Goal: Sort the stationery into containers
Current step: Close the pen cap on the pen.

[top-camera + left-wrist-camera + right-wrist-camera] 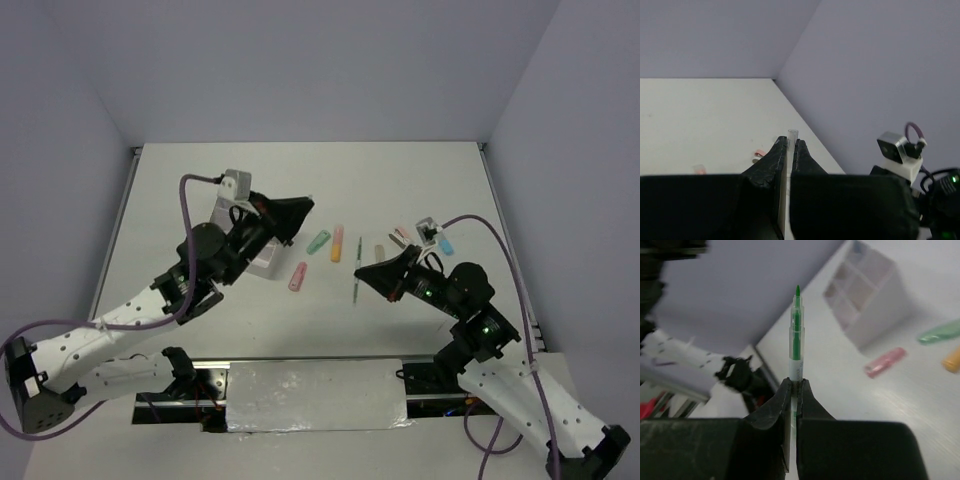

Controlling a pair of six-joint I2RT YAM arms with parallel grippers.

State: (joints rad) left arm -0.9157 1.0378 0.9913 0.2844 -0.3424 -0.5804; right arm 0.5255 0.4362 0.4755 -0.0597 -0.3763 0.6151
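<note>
Left arm: reaches from its base up and to the right, elbow bent, forearm crossing the divided box (262,262) in the overhead view. Left end effector (300,212) points toward the far right corner of the surface (400,180). Wrist view: fingers pressed together on a thin clear pen (792,133), whose tip pokes out just past the fingertips.

Right arm: folded back on itself, wrist turned left toward the middle of the surface. Right end effector (794,385) is clamped on a green pen (797,330) with a clear barrel, which juts well past the fingertips.

On the surface, between the two end effectors: pink marker (297,276), green marker (319,241) and orange marker (337,243), all lying flat. Tan eraser (379,253) and blue marker (446,245) lie beside the right wrist.
</note>
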